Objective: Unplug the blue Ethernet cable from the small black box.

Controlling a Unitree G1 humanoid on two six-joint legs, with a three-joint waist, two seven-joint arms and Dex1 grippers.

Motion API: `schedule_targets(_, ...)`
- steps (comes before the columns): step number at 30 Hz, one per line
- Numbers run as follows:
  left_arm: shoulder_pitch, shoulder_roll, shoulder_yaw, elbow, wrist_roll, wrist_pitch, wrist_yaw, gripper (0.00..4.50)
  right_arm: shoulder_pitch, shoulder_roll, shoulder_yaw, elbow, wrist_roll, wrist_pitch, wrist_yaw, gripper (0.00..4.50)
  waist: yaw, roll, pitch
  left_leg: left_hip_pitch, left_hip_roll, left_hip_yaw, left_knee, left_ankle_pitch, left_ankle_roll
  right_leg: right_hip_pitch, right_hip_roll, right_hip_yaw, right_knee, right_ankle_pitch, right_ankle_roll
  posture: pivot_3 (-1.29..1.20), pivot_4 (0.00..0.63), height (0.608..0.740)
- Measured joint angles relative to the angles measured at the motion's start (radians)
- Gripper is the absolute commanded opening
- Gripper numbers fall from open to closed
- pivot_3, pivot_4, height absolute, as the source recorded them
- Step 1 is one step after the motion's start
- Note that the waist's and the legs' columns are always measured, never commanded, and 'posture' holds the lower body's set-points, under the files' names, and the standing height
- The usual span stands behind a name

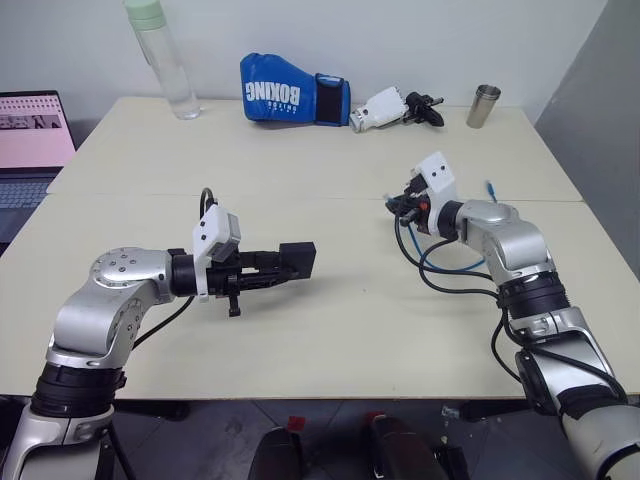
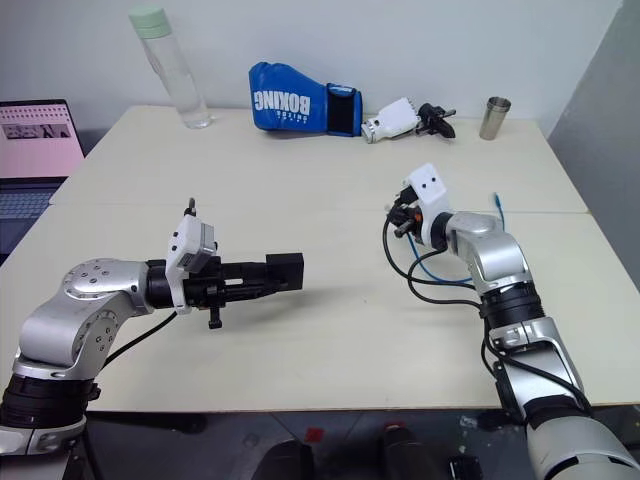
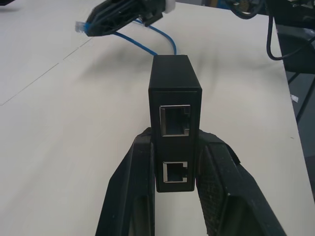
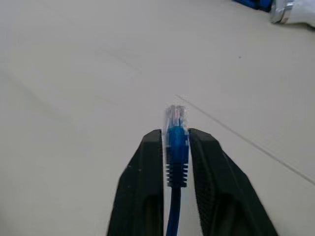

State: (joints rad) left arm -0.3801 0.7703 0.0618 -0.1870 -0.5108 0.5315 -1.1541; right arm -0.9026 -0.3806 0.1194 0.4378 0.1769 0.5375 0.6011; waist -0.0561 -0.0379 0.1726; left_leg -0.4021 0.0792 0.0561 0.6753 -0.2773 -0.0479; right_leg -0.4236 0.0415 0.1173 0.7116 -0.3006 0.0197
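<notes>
Blue Ethernet cable [image 4: 177,142]: its clear plug sits clamped between the right gripper's [image 4: 176,147] fingers, free of any socket, tip poking just past the fingertips; the cord trails back under that arm onto the table [image 1: 330,330]. Small black box [image 3: 175,105]: clamped between the left gripper's [image 3: 176,184] fingers, held above the table, both sockets empty. The two grippers are well apart. Beyond the right gripper, at the table's far edge, lie a boxing glove [image 1: 292,98] and a metal cup [image 1: 484,105].

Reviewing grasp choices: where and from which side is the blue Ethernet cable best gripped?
At the ribbed boot just behind the clear plug. The right tool comes from behind along the blue Ethernet cable, fingers on the boot's two flat sides. The boot is stiffer than the cord and leaves the plug tip free. The small black box is apart in the left tool.
</notes>
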Motion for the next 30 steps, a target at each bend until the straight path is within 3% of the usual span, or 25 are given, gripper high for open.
schedule_targets(6,0.002,-0.026,0.0,0.0,0.002,0.003,0.045,0.79,0.0,0.007,-0.023,0.008,0.0,-0.013,-0.012,3.13,-0.003,0.0,0.0,0.001,0.0,0.0,0.0,0.0,0.0,0.0,0.0,0.0,0.002,0.0,0.0,0.0,0.15,0.74)
schedule_targets(10,-0.01,-0.116,0.01,0.06,0.037,-0.042,0.17,0.79,0.051,-0.023,-0.022,-0.159,0.052,0.007,0.098,4.11,-0.001,0.001,0.001,0.0,0.0,-0.001,0.0,0.0,0.0,0.0,0.001,0.0,0.001,0.0,0.0,0.0,0.15,0.74)
schedule_targets(14,-0.065,-0.208,0.042,0.243,0.141,-0.18,0.351,0.79,0.164,-0.07,-0.013,-0.437,0.18,0.104,0.251,4.13,0.005,0.001,0.001,0.0,0.0,-0.003,0.001,0.0,0.0,0.001,0.0,-0.002,0.002,0.0,0.0,0.0,0.15,0.74)
schedule_targets(17,-0.103,-0.258,0.06,0.39,0.204,-0.299,0.453,0.79,0.195,-0.069,0.001,-0.539,0.208,0.149,0.262,4.13,0.003,0.001,0.001,0.001,0.0,-0.003,0.001,0.0,0.0,0.002,0.0,-0.002,0.002,0.0,0.001,0.0,0.15,0.74)
schedule_targets(23,-0.151,-0.316,0.077,0.645,0.278,-0.489,0.588,0.79,0.23,-0.051,0.032,-0.614,0.208,0.176,0.23,4.13,0.005,0.001,0.001,0.0,0.0,-0.003,0.001,0.0,0.0,0.002,0.0,-0.002,0.002,0.0,0.001,0.0,0.15,0.74)
schedule_targets(30,-0.185,-0.347,0.097,0.823,0.288,-0.561,0.619,0.79,0.258,-0.048,0.05,-0.665,0.21,0.209,0.216,4.13,0.007,0.001,0.0,0.0,0.0,-0.003,0.001,0.0,0.0,0.002,0.0,-0.003,0.002,0.0,0.001,0.0,0.15,0.74)
